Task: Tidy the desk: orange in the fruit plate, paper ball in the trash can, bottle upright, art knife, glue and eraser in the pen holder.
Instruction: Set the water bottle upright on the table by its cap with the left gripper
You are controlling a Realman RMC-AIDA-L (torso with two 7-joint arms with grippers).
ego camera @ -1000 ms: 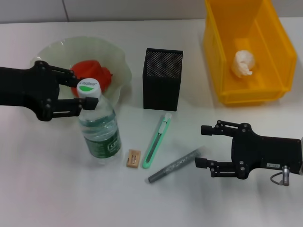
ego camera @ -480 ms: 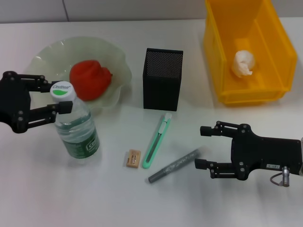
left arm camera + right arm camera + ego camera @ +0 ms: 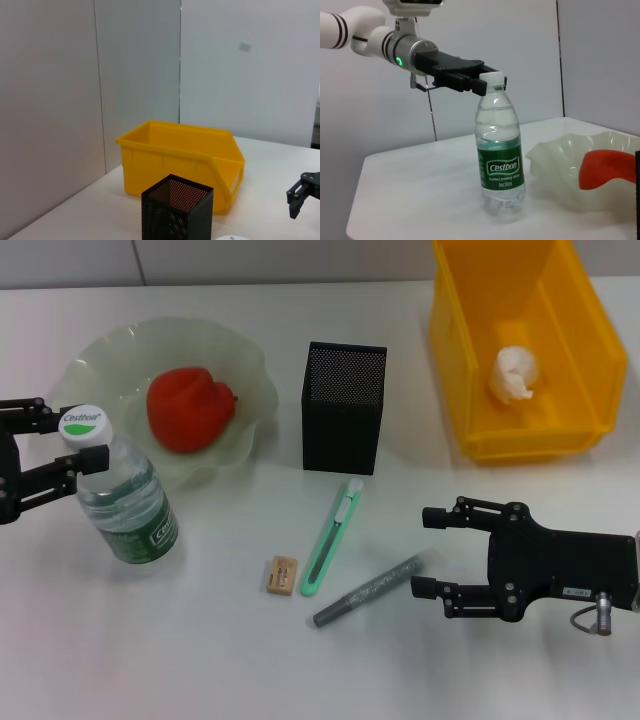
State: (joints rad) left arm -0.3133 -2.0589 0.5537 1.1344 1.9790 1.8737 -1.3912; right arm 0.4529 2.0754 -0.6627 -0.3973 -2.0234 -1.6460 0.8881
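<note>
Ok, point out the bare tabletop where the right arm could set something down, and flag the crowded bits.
Free: the near strip of table below the bottle and eraser; also between the pen holder and yellow bin. Crowded: the middle, where eraser, art knife and glue stick lie close, just beside the right gripper.

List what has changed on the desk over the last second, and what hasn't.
The left gripper, shut on the bottle at its cap, carried it upright toward the robot's left, away from the fruit plate. The right gripper, open, the knife, eraser, glue stick and pen holder stayed put.
</note>
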